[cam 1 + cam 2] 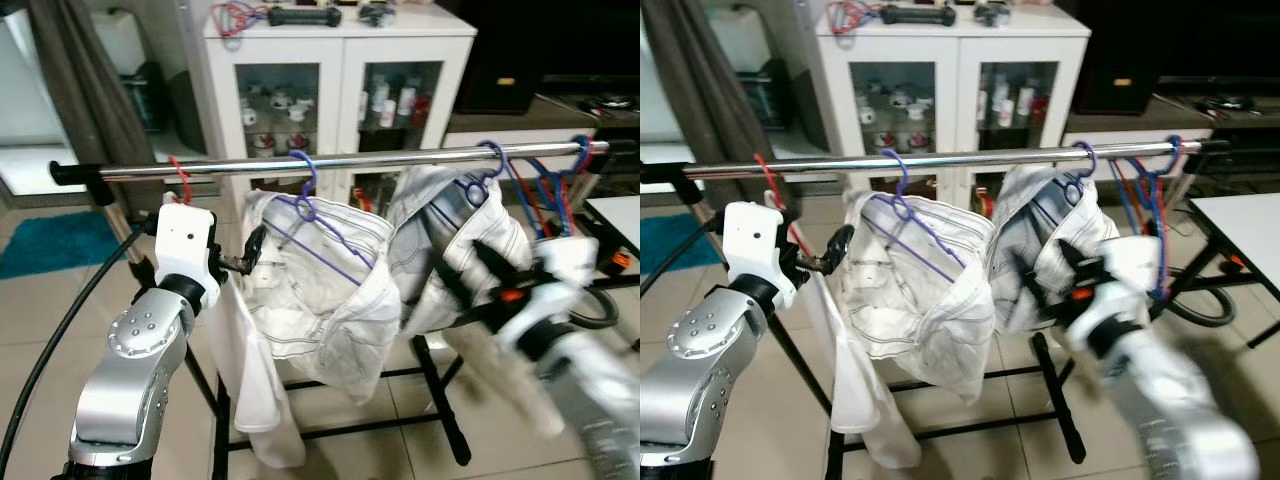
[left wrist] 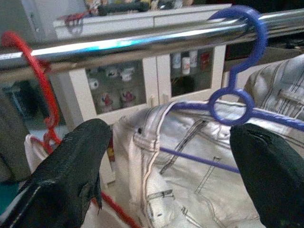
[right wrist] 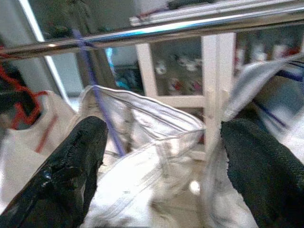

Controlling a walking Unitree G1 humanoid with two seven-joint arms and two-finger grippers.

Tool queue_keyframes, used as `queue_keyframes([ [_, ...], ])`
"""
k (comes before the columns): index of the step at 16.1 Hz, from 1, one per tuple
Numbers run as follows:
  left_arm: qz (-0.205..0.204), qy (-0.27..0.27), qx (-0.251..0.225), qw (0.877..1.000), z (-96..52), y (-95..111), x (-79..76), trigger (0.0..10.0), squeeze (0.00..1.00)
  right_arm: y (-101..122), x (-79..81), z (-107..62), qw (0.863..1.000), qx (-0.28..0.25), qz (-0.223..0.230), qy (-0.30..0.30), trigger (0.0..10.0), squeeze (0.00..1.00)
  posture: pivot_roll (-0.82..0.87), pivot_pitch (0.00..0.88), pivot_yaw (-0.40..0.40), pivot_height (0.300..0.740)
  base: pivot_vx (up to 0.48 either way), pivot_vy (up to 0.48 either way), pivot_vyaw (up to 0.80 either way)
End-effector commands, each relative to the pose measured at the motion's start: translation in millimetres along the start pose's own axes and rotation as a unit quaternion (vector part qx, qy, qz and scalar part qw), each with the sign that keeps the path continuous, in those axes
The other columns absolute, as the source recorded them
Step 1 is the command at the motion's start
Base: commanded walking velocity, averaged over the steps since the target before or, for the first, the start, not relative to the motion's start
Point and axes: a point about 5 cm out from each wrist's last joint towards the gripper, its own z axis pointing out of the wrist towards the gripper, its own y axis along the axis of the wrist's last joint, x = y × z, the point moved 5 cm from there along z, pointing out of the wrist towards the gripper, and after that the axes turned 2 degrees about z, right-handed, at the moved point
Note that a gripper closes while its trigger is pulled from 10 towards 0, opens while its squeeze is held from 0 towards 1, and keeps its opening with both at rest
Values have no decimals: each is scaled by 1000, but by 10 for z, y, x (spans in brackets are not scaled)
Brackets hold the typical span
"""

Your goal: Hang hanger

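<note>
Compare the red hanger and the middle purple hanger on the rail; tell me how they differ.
Colour: the red hanger is red, the purple hanger purple. Place: the red one hooks the chrome rail near its left end, above the left gripper; the purple one hooks on nearer the middle. Load: the red one carries a plain white garment, the purple one white trousers with dark stitching. Both hang by their hooks on the same rail.

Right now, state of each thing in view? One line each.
rail: level, loaded with hangers.
purple hanger: hooked on the rail, carrying white trousers.
red hanger: hooked on the rail, holding a white garment.
second purple hanger: hooked on the rail, holding a striped garment.
cabinet: glass doors shut.
left gripper: open, empty, by the purple hanger.
right gripper: open, empty, blurred.
</note>
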Motion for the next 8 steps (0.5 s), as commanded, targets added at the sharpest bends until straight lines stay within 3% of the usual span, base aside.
queue_keyframes([
  [1, 8, -12, -11, 1000, -43, 25, -88, 10000, 1000, -29, 91, 54, 1000, -4, -5, 16, 10000, 1000, 91, 0, 16, 740, 0, 0, 0],
  [2, 8, -13, -12, 1000, -51, 28, -98, 10000, 1000, -52, 104, 71, 1000, 1, -7, 17, 10000, 1000, 91, 0, 16, 740, 0, 0, 0],
  [4, 6, -6, -4, 1000, -99, -23, -102, 10000, 1000, -100, 118, 125, 998, 17, -56, 23, 10000, 1000, 99, 0, 1, 740, 0, -480, 638],
  [7, 14, -4, -3, 1000, -140, -45, -108, 10000, 1000, -134, 146, 152, 998, 13, -57, 35, 10000, 1000, 108, 0, -8, 740, 0, -480, 800],
  [8, 20, -7, -3, 1000, -154, -48, -121, 10000, 1000, -148, 157, 160, 998, 12, -53, 38, 10000, 1000, 110, 0, -8, 740, 0, 0, 800],
])
